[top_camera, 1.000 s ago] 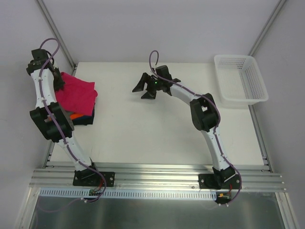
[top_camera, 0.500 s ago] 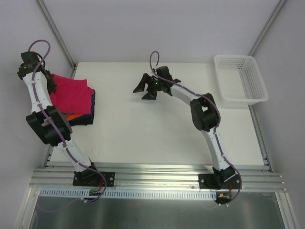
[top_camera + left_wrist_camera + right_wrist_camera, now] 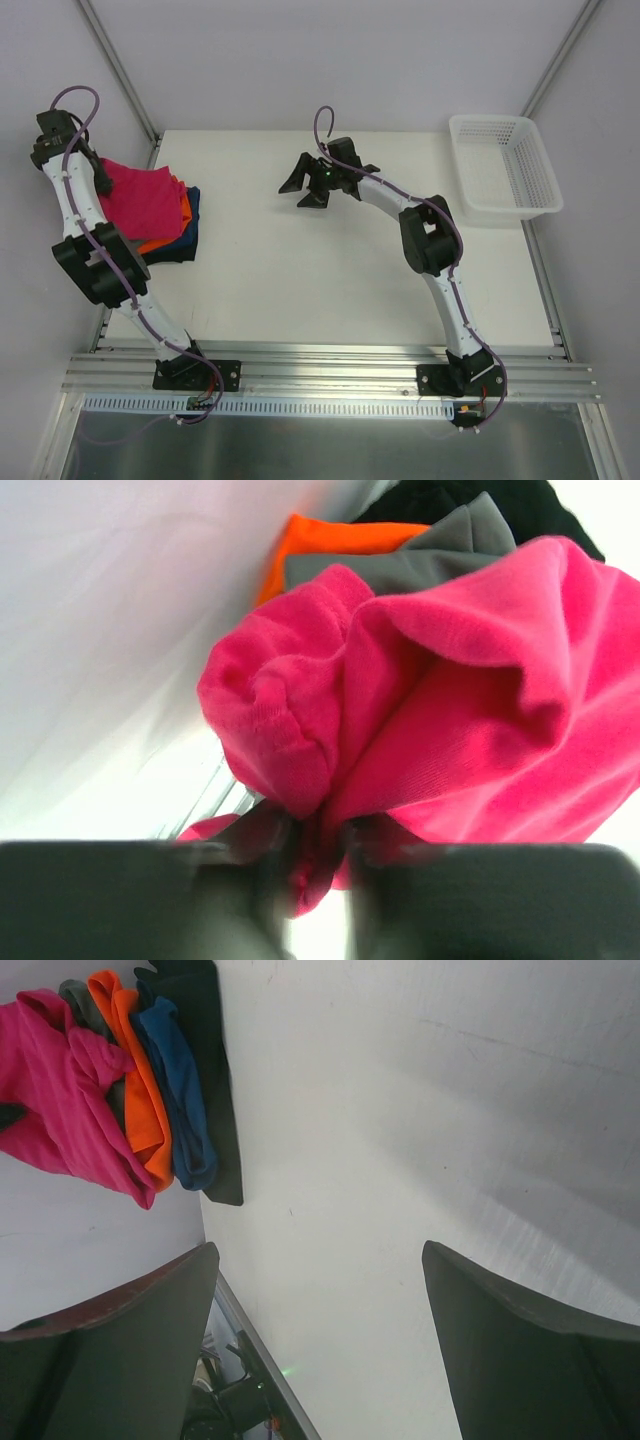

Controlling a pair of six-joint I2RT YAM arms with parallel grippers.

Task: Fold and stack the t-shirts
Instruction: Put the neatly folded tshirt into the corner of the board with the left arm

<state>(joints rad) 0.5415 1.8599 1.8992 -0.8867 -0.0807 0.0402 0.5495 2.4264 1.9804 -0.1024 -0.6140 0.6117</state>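
A magenta-pink t-shirt [image 3: 140,195] lies bunched on top of a stack at the table's far left edge. My left gripper [image 3: 101,177] is shut on its left hem, and in the left wrist view a fold of the pink cloth [image 3: 470,680] is pinched in the gripper [image 3: 318,855]. Under it show a grey t-shirt [image 3: 440,550], an orange one [image 3: 183,205], a blue one [image 3: 175,1090] and a dark one [image 3: 170,250]. My right gripper [image 3: 303,188] hovers open over the table's far middle, with nothing between its fingers [image 3: 318,1255], well to the right of the stack.
A white mesh basket [image 3: 500,118] stands at the far right corner, with nothing visible inside. The metal frame rail [image 3: 330,365] runs along the near edge. The stack overhangs the table's left edge beside the grey wall.
My left gripper has drawn the pink t-shirt leftward, uncovering more of the orange and blue layers. The right arm has not moved.
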